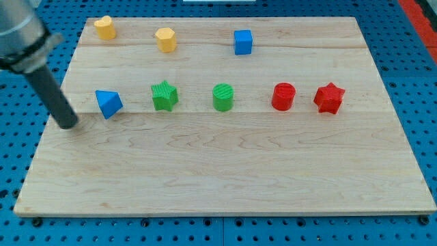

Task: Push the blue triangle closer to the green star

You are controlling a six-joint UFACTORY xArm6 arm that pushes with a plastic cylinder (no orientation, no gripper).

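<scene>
**Tip waits left of blue triangle**

While my tip (pixel 68 125) rests on the wooden board (pixel 225 178) (a bare rod, grasping nothing), it touches no block. Just to its right sits the blue triangle (pixel 108 104), then the green star (pixel 164 96), near but apart.

Tip (pixel 68 126) left of triangle (pixel 108 103), star (pixel 164 96) right.

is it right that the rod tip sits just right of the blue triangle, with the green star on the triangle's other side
Not quite. The camera view shows my tip just left of the blue triangle, apart from it; the green star is on the triangle's other side, to its right.
</scene>
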